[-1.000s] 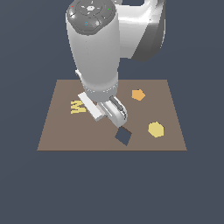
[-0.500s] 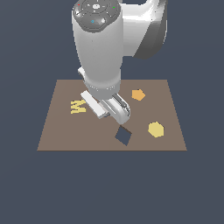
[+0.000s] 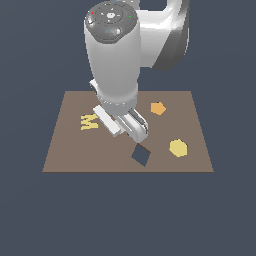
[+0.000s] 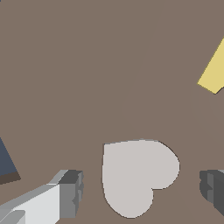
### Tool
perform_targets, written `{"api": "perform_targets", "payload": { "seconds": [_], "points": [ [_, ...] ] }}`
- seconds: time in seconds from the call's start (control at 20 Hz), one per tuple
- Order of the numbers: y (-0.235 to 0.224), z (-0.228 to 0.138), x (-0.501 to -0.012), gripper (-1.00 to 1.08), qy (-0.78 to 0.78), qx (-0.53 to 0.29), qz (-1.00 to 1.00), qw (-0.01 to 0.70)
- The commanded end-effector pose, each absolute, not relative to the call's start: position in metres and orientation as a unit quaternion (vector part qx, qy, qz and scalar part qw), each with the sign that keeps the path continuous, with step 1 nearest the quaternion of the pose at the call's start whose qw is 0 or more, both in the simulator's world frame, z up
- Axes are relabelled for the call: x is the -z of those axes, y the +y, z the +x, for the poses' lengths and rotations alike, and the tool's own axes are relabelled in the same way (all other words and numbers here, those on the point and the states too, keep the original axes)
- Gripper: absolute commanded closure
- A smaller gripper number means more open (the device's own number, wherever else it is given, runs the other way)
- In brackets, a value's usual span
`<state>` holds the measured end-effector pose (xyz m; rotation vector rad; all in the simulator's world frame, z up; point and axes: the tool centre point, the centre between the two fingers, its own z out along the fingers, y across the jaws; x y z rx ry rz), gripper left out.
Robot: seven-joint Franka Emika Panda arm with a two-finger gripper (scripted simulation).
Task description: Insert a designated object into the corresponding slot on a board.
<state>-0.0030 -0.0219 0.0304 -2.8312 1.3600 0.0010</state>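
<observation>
Now the arm sits lower over the board (image 3: 70,150) than a second ago, claw (image 4: 142,192) spread apart and straddling the grey heart (image 4: 138,173) lying flat on the brown surface, untouched, so the grasp looks imminent, insertion still pending.

The arm (image 3: 116,55) is a fat, glossy white cylinder with rounded silver-grey joint housings behind it, capped by a dark grey disc (dotted with tiny red, green and blue marks), and ends in a white blocky gripper (image 4: 141,188) with dark grey ribbed fingertips (image 4: 72,191).
</observation>
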Motion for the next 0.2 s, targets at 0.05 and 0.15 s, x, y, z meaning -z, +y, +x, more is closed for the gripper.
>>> {"api": "perform_targets", "payload": {
  "seconds": [0.05, 0.15],
  "points": [
    [-0.0218, -0.0029, -0.0305, -0.92, 0.433, 0.000, -0.901, 0.000],
    [-0.0218, -0.0029, -0.0305, -0.92, 0.433, 0.000, -0.901, 0.000]
  ]
}}
